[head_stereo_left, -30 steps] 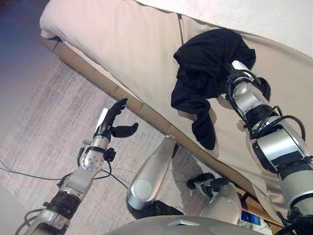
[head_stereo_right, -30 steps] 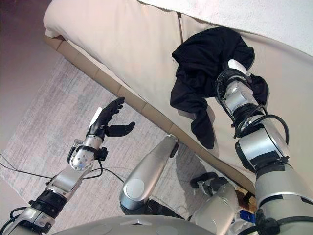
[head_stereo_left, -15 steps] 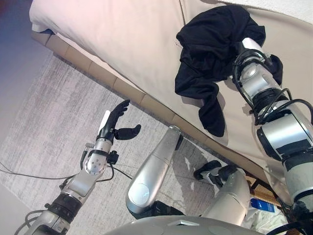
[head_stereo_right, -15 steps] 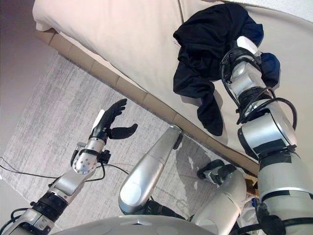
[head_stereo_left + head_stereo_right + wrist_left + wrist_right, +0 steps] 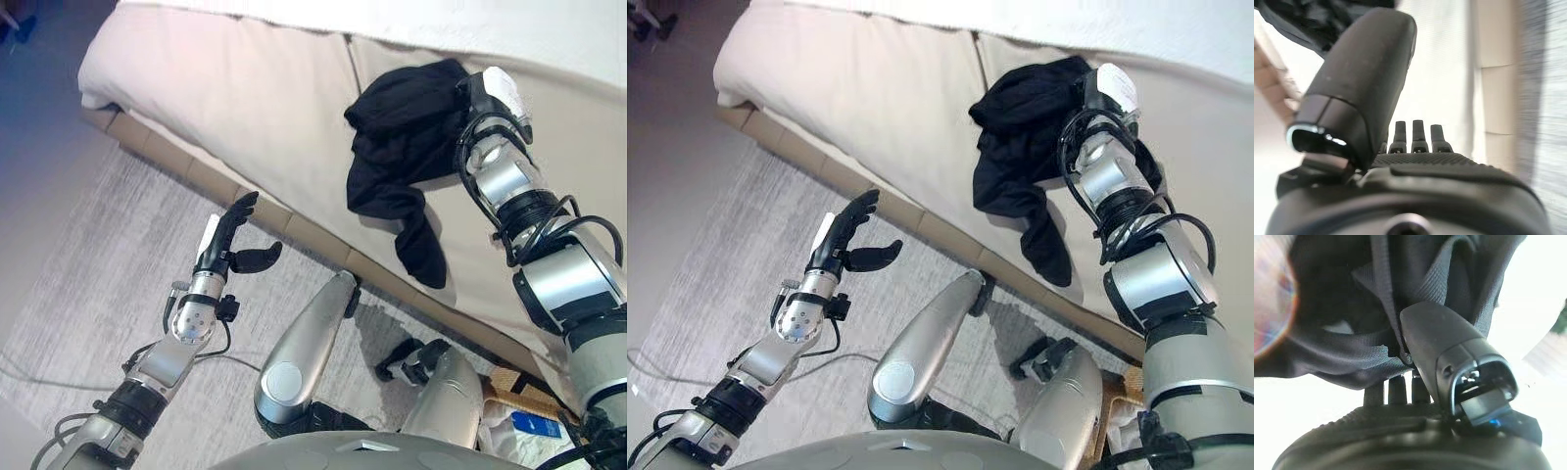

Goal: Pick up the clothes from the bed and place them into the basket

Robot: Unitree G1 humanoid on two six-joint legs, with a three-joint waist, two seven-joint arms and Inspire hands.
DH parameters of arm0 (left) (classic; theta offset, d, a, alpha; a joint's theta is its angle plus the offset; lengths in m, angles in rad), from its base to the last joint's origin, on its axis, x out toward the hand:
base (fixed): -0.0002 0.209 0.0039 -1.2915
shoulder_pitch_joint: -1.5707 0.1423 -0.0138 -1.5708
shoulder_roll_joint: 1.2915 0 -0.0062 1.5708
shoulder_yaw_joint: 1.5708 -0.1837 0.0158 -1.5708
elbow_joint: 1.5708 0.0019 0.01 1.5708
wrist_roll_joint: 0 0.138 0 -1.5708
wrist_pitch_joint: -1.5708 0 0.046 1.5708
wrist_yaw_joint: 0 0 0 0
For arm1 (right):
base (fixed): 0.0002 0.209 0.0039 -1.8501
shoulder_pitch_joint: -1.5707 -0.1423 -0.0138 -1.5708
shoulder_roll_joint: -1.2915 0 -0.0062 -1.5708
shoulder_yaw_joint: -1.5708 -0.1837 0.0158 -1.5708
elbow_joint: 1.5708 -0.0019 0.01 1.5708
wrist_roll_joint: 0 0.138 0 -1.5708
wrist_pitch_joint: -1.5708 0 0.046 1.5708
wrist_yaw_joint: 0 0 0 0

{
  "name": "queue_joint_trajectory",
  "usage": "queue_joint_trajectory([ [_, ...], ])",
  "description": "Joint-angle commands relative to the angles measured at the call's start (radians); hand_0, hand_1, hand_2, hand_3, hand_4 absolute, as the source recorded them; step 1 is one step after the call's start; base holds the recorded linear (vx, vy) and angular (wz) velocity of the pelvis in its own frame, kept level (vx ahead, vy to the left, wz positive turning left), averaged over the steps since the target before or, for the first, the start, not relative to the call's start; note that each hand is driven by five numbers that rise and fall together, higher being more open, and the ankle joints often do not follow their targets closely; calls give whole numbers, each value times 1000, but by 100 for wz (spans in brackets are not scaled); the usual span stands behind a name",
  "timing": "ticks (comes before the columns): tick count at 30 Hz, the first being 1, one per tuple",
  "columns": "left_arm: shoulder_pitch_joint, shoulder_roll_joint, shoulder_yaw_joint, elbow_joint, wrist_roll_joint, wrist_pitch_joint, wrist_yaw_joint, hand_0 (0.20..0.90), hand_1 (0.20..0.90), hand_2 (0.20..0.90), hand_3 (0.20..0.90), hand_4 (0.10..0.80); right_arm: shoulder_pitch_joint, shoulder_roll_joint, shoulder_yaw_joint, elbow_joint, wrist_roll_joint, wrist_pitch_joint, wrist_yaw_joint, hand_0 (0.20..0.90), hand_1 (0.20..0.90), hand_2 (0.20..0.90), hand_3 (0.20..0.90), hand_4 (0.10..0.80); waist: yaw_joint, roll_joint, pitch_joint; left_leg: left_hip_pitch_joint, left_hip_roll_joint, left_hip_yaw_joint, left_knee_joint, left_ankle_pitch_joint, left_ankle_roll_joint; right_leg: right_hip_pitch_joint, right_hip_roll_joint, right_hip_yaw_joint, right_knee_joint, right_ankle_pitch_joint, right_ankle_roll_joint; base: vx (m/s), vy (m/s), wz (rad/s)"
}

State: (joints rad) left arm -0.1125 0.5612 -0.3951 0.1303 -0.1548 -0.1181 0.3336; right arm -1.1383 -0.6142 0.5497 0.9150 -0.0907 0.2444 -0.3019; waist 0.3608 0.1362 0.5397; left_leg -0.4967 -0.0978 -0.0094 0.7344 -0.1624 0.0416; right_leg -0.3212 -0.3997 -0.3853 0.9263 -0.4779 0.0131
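Observation:
A black garment (image 5: 402, 147) lies bunched on the beige bed (image 5: 235, 98), with one sleeve (image 5: 421, 257) trailing toward the bed's edge. My right hand (image 5: 487, 90) is at the garment's far right edge. In the right wrist view its thumb (image 5: 1442, 340) presses into a fold of the black cloth (image 5: 1342, 328) and its fingers go under the cloth. My left hand (image 5: 230, 235) is open, with straight fingers, over the rug and holds nothing; it also shows in the left wrist view (image 5: 1415, 147).
The bed's tan padded frame (image 5: 186, 176) runs diagonally between the mattress and a grey rug (image 5: 88, 284). A white blanket (image 5: 441, 24) covers the bed's far side. A brown woven edge (image 5: 514, 390) with a blue and white thing (image 5: 537, 431) shows at the bottom right.
The view has shifted only slightly. My right hand has risen and is closing at the garment's right side, and the cloth is gathered toward it. My left hand keeps its pose.

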Motion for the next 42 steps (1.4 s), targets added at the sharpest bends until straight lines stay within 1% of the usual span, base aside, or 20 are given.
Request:
queue_joint_trajectory([
  [1,-40,16,80,-63,29,-13,23,900,900,900,900,800,-88,-89,-33,-131,18,-84,-96,300,300,300,200,100,-26,-43,-57,159,61,33,-133,-64,8,122,49,-71,-62,126,-24,63,-7,-34],
  [5,-53,16,67,-48,28,9,7,900,900,900,900,800,-48,-119,-39,-170,15,-110,-90,300,300,300,200,100,-59,-62,-115,245,98,40,-253,-17,-18,208,100,-59,-216,161,-23,72,-7,-38],
  [7,-62,19,62,-39,21,23,3,900,900,900,900,800,-20,-148,-59,-202,43,-125,-85,300,300,300,200,100,-87,-73,-153,310,134,68,-343,21,-41,263,129,-55,-330,190,-17,52,-28,-43],
  [8,-67,19,61,-34,18,23,2,900,900,900,900,800,-13,-153,-68,-210,49,-131,-92,300,300,300,200,100,-96,-76,-162,324,140,74,-360,29,-45,272,135,-51,-347,198,-14,-22,-3,-33],
  [9,-74,18,59,-25,18,24,-3,900,900,900,900,800,2,-164,-86,-223,50,-137,-95,300,300,300,200,100,-109,-76,-181,341,152,88,-406,67,-46,283,149,-58,-399,232,-18,-5,-25,-28],
  [10,-83,19,58,-20,14,37,-12,900,900,900,900,800,25,-190,-112,-246,57,-146,-91,300,300,300,200,100,-134,-85,-215,377,162,102,-461,84,-57,311,180,-44,-478,246,-14,-15,-24,-27],
  [12,-90,19,53,-11,9,36,-17,900,900,900,900,800,35,-211,-128,-256,55,-151,-97,300,300,300,200,100,-150,-91,-234,399,167,111,-492,95,-63,325,199,-32,-526,258,-12,29,-52,-24],
  [13,-91,13,48,-2,11,44,-20,900,900,900,900,800,52,-244,-149,-271,70,-160,-95,300,300,300,200,100,-172,-103,-266,424,172,124,-534,108,-70,342,223,-19,-583,275,-7,42,-60,-24],
  [18,-84,4,30,28,16,50,-41,900,900,900,900,800,98,-312,-214,-301,99,-165,-97,300,300,300,200,100,-214,-126,-342,484,180,141,-643,149,-88,378,262,5,-710,331,9,40,-50,-20],
  [19,-85,3,26,32,16,52,-36,900,900,900,900,800,98,-319,-217,-299,105,-169,-92,300,300,300,200,100,-218,-128,-350,491,179,136,-660,153,-89,382,267,14,-727,338,12,20,-62,-25],
  [22,-81,1,19,43,17,56,-28,900,900,900,900,800,99,-369,-238,-294,129,-181,-76,300,300,300,200,100,-241,-144,-394,524,152,75,-730,160,-84,395,300,91,-817,382,23,18,-67,-43],
  [23,-65,4,27,46,14,57,3,900,900,900,900,800,102,-379,-241,-299,142,-204,-62,300,300,300,200,100,-240,-155,-402,540,115,-24,-721,136,-68,398,312,167,-838,394,25,18,-47,-73],
  [24,-62,5,29,45,14,57,9,900,900,900,900,800,100,-380,-240,-300,143,-207,-61,300,300,300,200,100,-240,-156,-404,537,109,-38,-719,136,-65,394,314,180,-842,400,25,25,-44,-100],
  [25,-43,10,57,43,9,54,27,900,900,900,900,800,120,-383,-246,-329,139,-214,-59,300,300,300,200,100,-246,-159,-407,546,99,-62,-716,123,-53,393,323,231,-849,404,26,1,-12,-118],
  [26,-38,11,69,45,8,48,20,900,900,900,900,800,137,-385,-258,-346,131,-206,-66,300,300,300,200,100,-251,-159,-411,548,100,-52,-715,120,-51,393,326,241,-853,407,26,2,-13,-123],
  [27,-41,7,85,55,11,37,-3,900,900,900,900,800,186,-402,-295,-380,124,-194,-75,300,300,300,200,100,-270,-159,-416,550,107,-10,-707,112,-53,396,325,238,-860,410,27,-7,-3,-109],
  [28,-47,5,87,65,15,30,-14,900,900,900,900,800,228,-413,-326,-400,119,-188,-83,300,300,300,200,100,-282,-161,-420,552,110,5,-705,107,-52,397,323,240,-864,416,30,-6,-3,-83],
  [33,-55,4,81,84,49,10,-31,900,900,900,900,800,366,-446,-427,-450,86,-163,-77,300,300,300,200,100,-324,-164,-434,585,112,26,-753,106,-48,403,321,273,-905,447,52,8,4,-34],
  [38,-52,19,81,94,59,10,-38,900,900,900,900,800,427,-471,-485,-454,93,-150,-104,300,300,300,200,100,-354,-165,-437,613,130,87,-773,97,-51,404,308,276,-933,472,74,5,-1,-37],
  [42,-48,16,84,104,53,24,-18,900,900,900,900,800,428,-495,-513,-447,95,-156,-106,300,300,300,200,100,-363,-165,-443,630,152,163,-784,96,-63,406,286,217,-960,493,93,-7,-6,-37],
])
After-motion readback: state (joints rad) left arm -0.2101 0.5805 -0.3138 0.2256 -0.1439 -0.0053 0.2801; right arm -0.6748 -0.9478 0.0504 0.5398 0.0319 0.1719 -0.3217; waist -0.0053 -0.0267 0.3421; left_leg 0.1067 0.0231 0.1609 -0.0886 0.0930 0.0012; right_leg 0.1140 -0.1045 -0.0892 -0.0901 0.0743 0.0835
